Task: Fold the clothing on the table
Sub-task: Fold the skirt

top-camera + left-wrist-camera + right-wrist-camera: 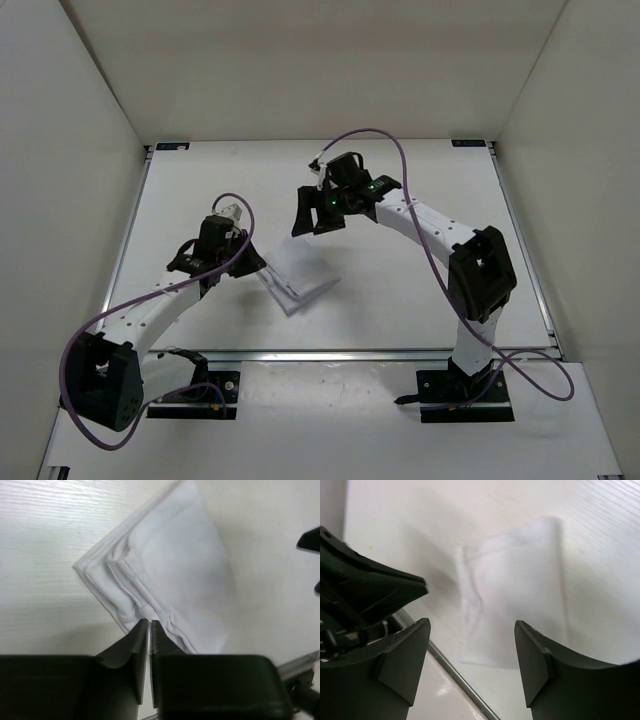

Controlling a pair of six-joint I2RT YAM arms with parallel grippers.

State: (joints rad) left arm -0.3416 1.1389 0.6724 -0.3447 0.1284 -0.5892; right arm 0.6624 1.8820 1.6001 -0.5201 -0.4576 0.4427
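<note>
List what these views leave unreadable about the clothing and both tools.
Left wrist view: the part of the clothing's edge beneath the left tool; its fingertips cover it.
Right wrist view: the clothing is blurred, seams unreadable; the open right tool has an unclear height above it.
Top view: the clothing's layers are too small to count; the left tool hides its left corner.

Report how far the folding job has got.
Done: the clothing lies on the table as a small layered packet, its stacked edges showing in the left wrist view. In hand: the left tool is almost closed at the packet's edge; whether it pinches fabric is unclear. The right tool hangs open above the packet, empty. Left: probably more handling of the clothing, then letting go and pulling both arms back.
</note>
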